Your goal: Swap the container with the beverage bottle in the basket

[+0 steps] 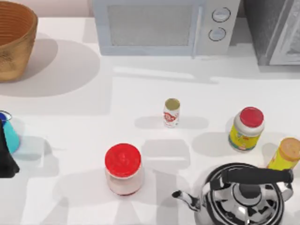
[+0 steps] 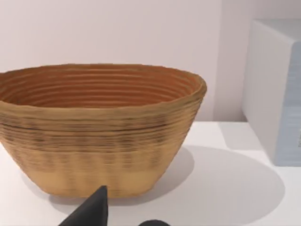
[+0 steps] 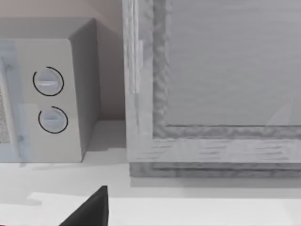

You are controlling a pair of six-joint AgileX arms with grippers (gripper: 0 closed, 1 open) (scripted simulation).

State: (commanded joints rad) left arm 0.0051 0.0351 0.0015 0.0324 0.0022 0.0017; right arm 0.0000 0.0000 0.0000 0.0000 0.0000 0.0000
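Centrally, slim white beverage bottle (image 1: 171, 113), ribbed wicker basket (image 1: 14, 44)

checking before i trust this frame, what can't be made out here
- Container: top view, cut by the left edge and partly behind the left hand; grip unclear.
- Left hand's fingers: left wrist view has two dark tips at the bottom edge.
- Basket: cut off in the top view; its wall hides the floor in the left wrist view.
- Beverage bottle: print too small.
- Kettle: cut by bottom edge.
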